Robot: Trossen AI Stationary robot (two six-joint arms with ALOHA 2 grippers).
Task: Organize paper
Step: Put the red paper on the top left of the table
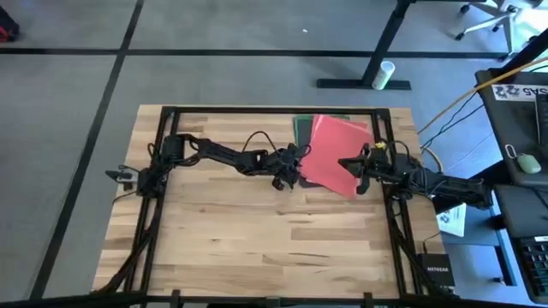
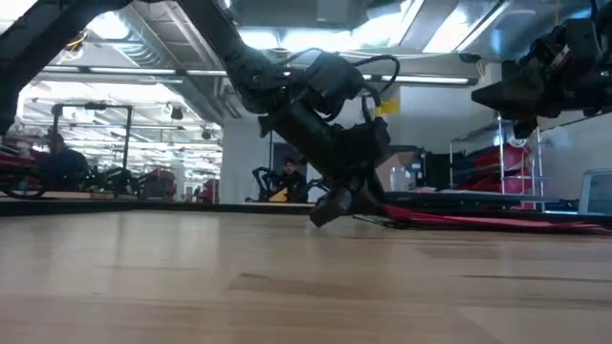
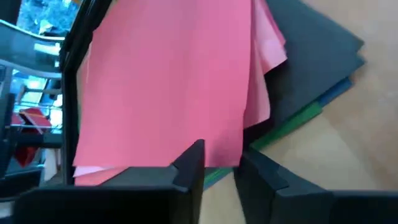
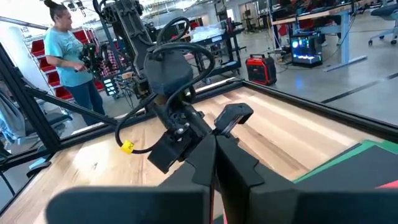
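— Red and pink on top: what is that pile at the far right of the pale wooden table (image 1: 257,231)?

— That is the paper (image 1: 330,154), a loose stack of thin rectangular sheets lying flat between the two arms. The red sheet (image 1: 336,156) sits uppermost, turned askew to the ones under it. In the left wrist view a pink sheet (image 3: 268,68) peeks past its edge, and below that come a dark grey sheet (image 3: 311,56), a green sheet (image 3: 292,121) and a blue sheet (image 3: 339,92), fanned out at one corner.

— Where is the left gripper (image 1: 285,175)?

— At the stack's left edge, low on the table; the low view shows it tilted down until its tip nearly meets the wood beside the red edge. From its own camera the two dark fingers (image 3: 186,165) stand a little apart, with only a narrow gap, right at the sheets' border. I cannot tell whether an edge lies between them.

— And the right gripper (image 1: 358,164)?

— Over the stack's right side, lifted clear of the table in the low view. Its fingers (image 4: 202,158) are pressed together in its wrist view, and I cannot make out any sheet caught between them.

— Anyone around?

— A person in a teal shirt (image 4: 67,56) stands beyond the table, near shelving.
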